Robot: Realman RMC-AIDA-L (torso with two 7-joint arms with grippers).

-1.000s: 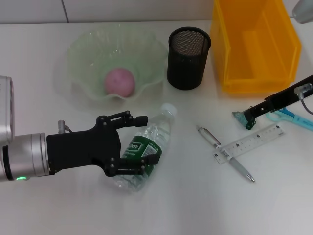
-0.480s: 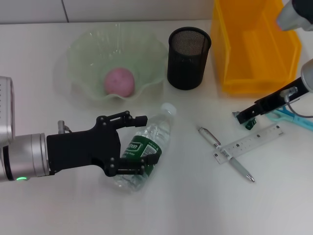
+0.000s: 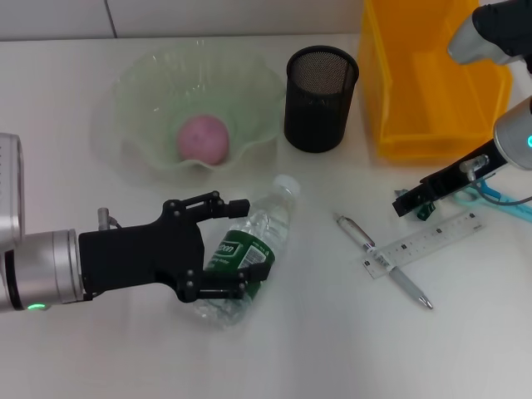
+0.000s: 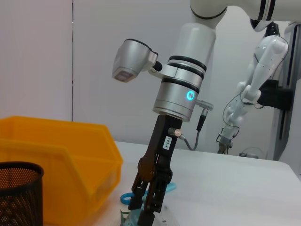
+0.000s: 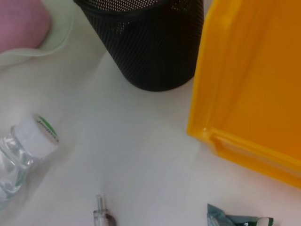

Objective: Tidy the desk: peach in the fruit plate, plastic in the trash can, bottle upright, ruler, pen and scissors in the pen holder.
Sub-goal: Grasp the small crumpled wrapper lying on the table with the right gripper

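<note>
A clear bottle (image 3: 253, 249) with a green label lies on its side, its white cap (image 5: 40, 132) toward the plate. My left gripper (image 3: 243, 241) is open, one finger on each side of the bottle's body. The pink peach (image 3: 204, 139) sits in the pale green fruit plate (image 3: 137, 87). My right gripper (image 3: 409, 202) points down in front of the yellow trash can (image 3: 432, 79), open over the teal plastic (image 5: 230, 220). The ruler (image 3: 426, 242) lies across the pen (image 3: 384, 263). Blue scissors (image 3: 492, 196) lie partly under the right arm. The black mesh pen holder (image 3: 321, 98) stands empty.
The left wrist view shows the right gripper (image 4: 143, 212) beside the trash can (image 4: 56, 150), the scissors' handle (image 4: 126, 197) behind it and the pen holder (image 4: 19, 188). Bare white table lies along the front edge.
The right arm has swung in over the trash can and its gripper has shifted slightly left onto the plastic. The left gripper has hardly moved around the bottle.
</note>
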